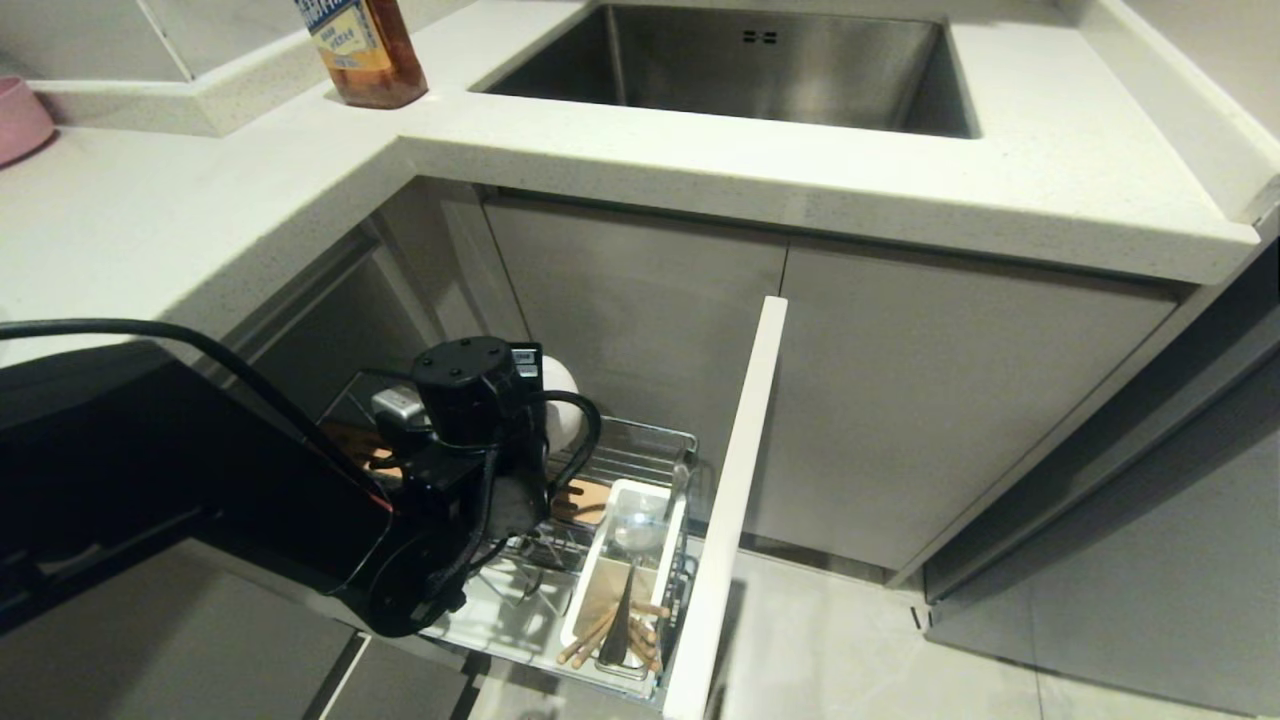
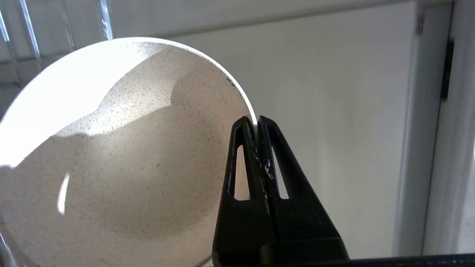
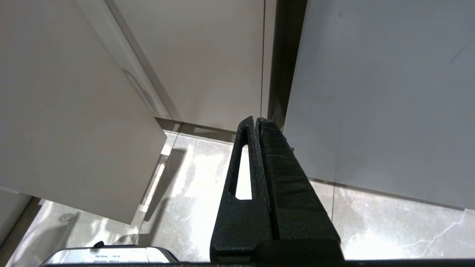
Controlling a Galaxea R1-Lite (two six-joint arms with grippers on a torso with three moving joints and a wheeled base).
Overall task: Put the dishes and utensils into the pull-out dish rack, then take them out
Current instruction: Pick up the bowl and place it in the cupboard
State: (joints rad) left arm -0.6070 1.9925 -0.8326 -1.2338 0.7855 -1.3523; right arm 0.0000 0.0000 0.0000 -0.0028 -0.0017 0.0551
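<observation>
The pull-out dish rack (image 1: 650, 442) stands drawn out under the counter, its pale cabinet front (image 1: 735, 480) on the right. My left gripper (image 2: 256, 120) is shut on the rim of the cream-white speckled bowl (image 2: 122, 155). The bowl (image 1: 563, 398) stands on edge over the rack's rear, mostly behind my wrist. Whether it rests on the prongs is hidden. The white utensil holder (image 1: 603, 548) contains the wooden chopsticks (image 1: 596, 637) and the metal spoon (image 1: 621, 610). My right gripper (image 3: 256, 119) hangs shut over the floor, holding nothing.
A steel sink (image 1: 760, 60) is set into the white countertop (image 1: 700, 170) above. A brown bottle (image 1: 365, 50) stands at the counter's corner and a pink item (image 1: 18, 118) lies far left. A wood-coloured slotted strip (image 1: 590, 497) crosses the rack. Tiled floor (image 1: 860, 650) lies right of the front.
</observation>
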